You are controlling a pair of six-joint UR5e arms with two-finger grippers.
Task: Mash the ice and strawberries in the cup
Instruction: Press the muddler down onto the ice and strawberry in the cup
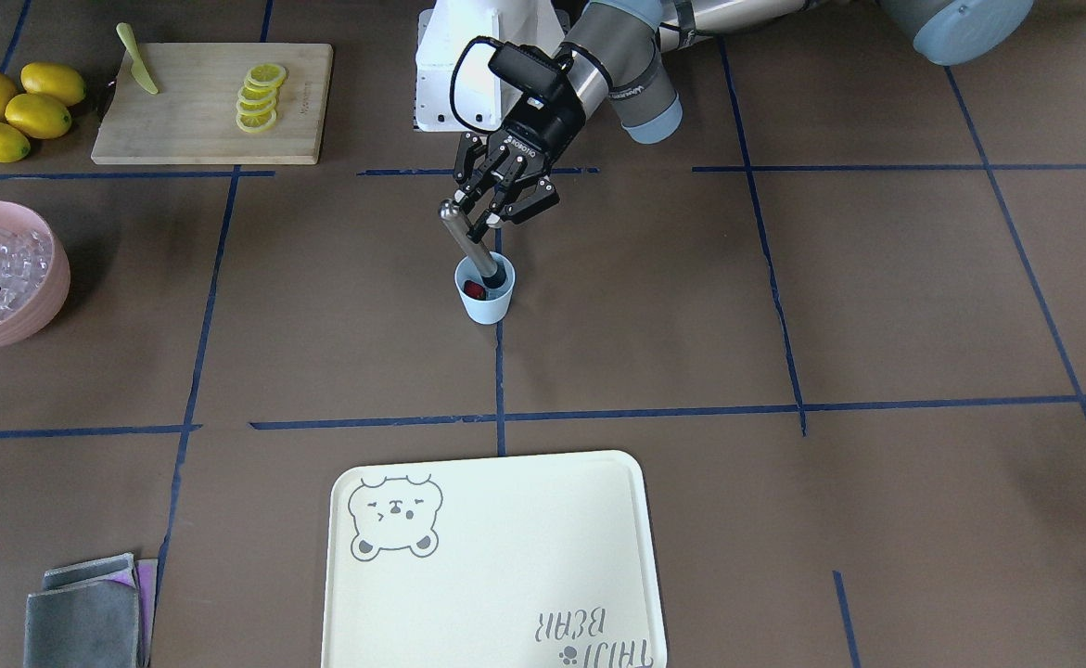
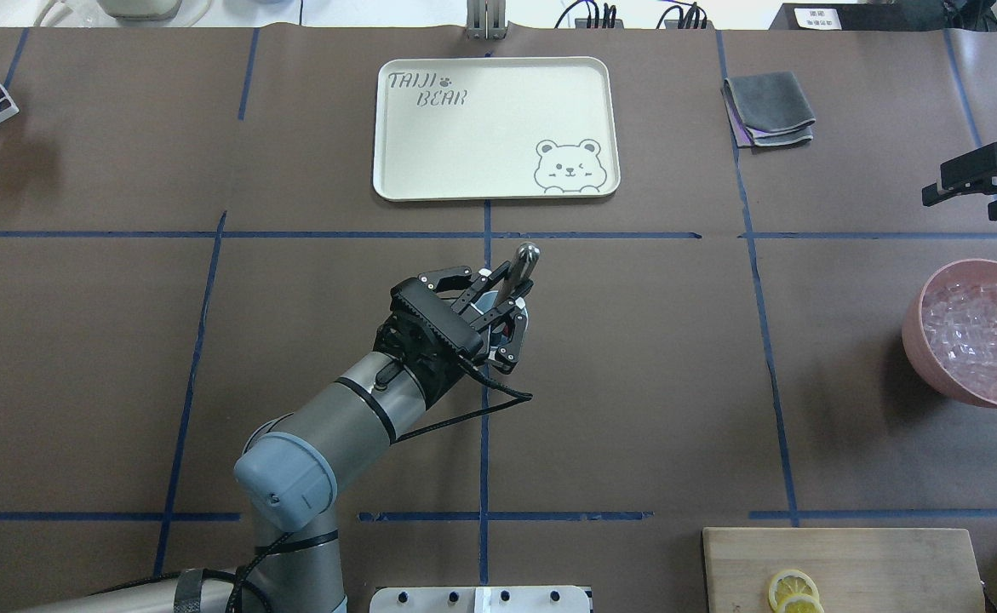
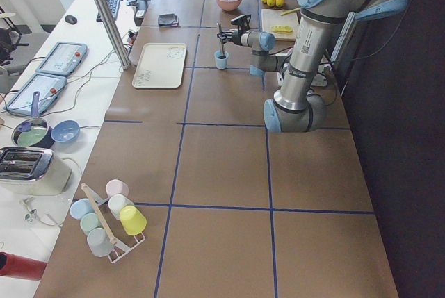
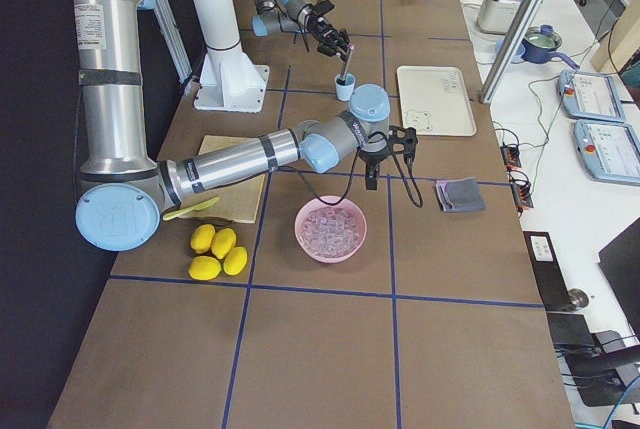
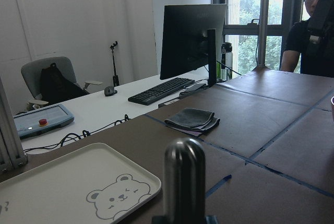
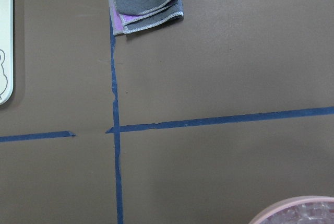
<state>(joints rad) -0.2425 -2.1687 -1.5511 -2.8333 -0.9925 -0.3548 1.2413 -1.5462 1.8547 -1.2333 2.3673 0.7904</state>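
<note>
The pale blue cup (image 1: pixel 487 304) stands at the middle of the table. A dark red strawberry piece (image 1: pixel 474 290) lies inside it; whether ice is in the cup I cannot tell. A metal muddler (image 1: pixel 465 237) leans in the cup, and my left gripper (image 1: pixel 494 221) is shut on its shaft near the top end, well above the rim. In the overhead view that gripper (image 2: pixel 507 308) covers most of the cup. Clear ice cubes (image 2: pixel 979 332) fill a pink bowl (image 2: pixel 919 340) at the right. Above the bowl's far side my right gripper (image 2: pixel 945 189) hangs open and holds nothing.
A cream bear tray (image 2: pixel 498 128) lies beyond the cup. A folded grey cloth (image 2: pixel 768 106) is to its right. A cutting board (image 1: pixel 209 102) with lemon slices, a green knife (image 1: pixel 137 70) and whole lemons (image 1: pixel 19 107) sit near the robot's right. A person (image 5: pixel 313 31) stands past the table.
</note>
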